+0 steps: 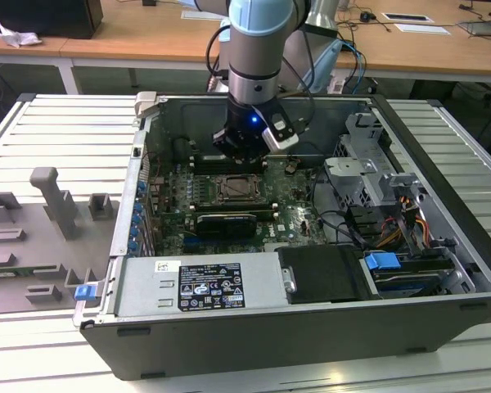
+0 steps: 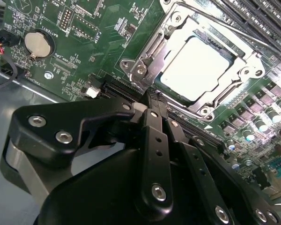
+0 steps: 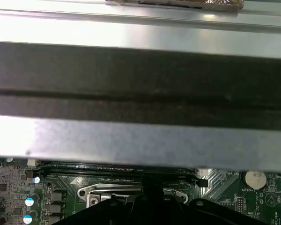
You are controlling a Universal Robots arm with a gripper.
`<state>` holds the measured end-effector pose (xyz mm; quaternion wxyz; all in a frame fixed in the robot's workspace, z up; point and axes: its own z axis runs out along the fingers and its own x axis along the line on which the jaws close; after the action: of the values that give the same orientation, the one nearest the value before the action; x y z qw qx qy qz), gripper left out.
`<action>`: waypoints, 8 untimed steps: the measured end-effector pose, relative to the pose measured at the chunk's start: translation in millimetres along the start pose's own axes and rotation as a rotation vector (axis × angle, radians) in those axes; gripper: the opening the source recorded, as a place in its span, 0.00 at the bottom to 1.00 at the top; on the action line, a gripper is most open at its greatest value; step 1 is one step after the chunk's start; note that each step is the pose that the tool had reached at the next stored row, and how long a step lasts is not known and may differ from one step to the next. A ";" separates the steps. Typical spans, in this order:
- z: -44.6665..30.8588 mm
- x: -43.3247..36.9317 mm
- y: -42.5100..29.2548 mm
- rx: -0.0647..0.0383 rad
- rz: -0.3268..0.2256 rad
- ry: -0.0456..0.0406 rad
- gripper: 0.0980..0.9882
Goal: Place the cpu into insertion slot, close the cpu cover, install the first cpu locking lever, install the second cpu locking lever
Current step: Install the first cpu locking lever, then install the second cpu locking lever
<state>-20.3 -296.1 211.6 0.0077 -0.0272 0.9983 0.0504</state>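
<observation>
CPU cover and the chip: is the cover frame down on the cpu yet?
Touching. In the second wrist view the cpu cover lies flat around the cpu, its frame edges overlapping the chip's rim with no gap showing.

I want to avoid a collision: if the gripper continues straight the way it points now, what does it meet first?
Probably the metal edge of the cpu cover, closed over the cpu. The gripper tips sit right beside that edge; depth is unclear.

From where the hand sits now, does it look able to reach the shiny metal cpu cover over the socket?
Probably yes. In the second wrist view the hand sits right at the edge of the shiny square metal cpu cover, which lies over the pale silvery cpu, with nothing between them.
</observation>
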 end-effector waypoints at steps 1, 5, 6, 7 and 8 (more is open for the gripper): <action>-0.1 0.0 -0.4 0.000 0.000 0.0000 0.01; -0.2 0.1 -1.6 0.000 0.000 0.0000 0.01; -0.3 0.1 -2.1 0.000 0.000 0.0001 0.01; -0.3 0.1 -3.0 0.000 0.000 0.0000 0.01; -0.5 0.2 -4.3 0.000 0.000 0.0000 0.01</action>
<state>-20.3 -300.5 211.6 0.0077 -0.0272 0.9983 0.0503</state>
